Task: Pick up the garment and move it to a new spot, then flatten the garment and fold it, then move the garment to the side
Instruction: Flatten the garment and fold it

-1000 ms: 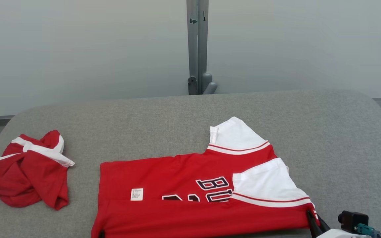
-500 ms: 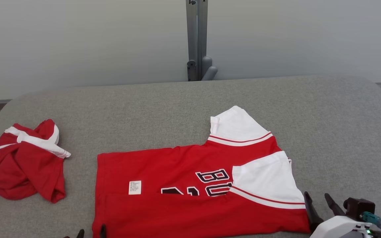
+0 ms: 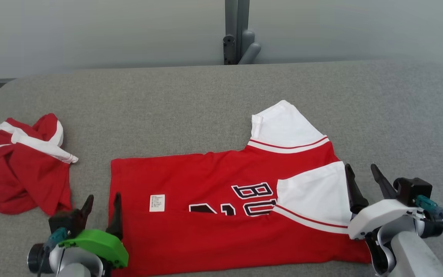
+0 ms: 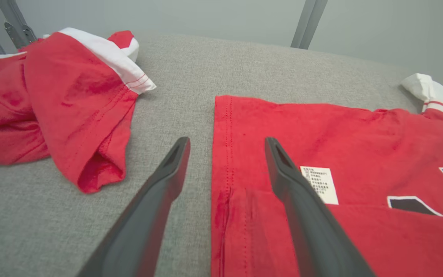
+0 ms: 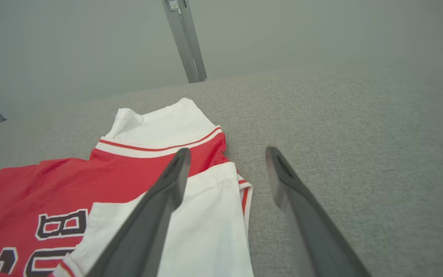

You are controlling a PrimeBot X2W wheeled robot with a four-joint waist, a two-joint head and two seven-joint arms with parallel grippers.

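Observation:
The garment (image 3: 214, 207) is a red jersey with white sleeves and dark lettering, lying flat on the grey table with its near long edge folded over the body. Its hem (image 4: 225, 161) points left and its sleeves (image 5: 190, 215) right. My left gripper (image 3: 103, 203) stands open above the jersey's hem corner, one finger over the red cloth and one over bare table, with nothing between them (image 4: 225, 148). At the jersey's right end my right gripper (image 3: 362, 175) is open too, straddling the edge of the near white sleeve (image 5: 225, 157) and holding nothing.
A second red and white garment (image 3: 21, 165) lies crumpled at the table's left edge (image 4: 52, 100). A grey metal post (image 3: 237, 30) stands behind the table. Bare grey table (image 3: 398, 115) stretches to the right and behind the jersey.
Both grippers have opened, letting go of the jersey's folded near edge, and have come up into view. The camera has tilted down, so the whole scene sits higher.

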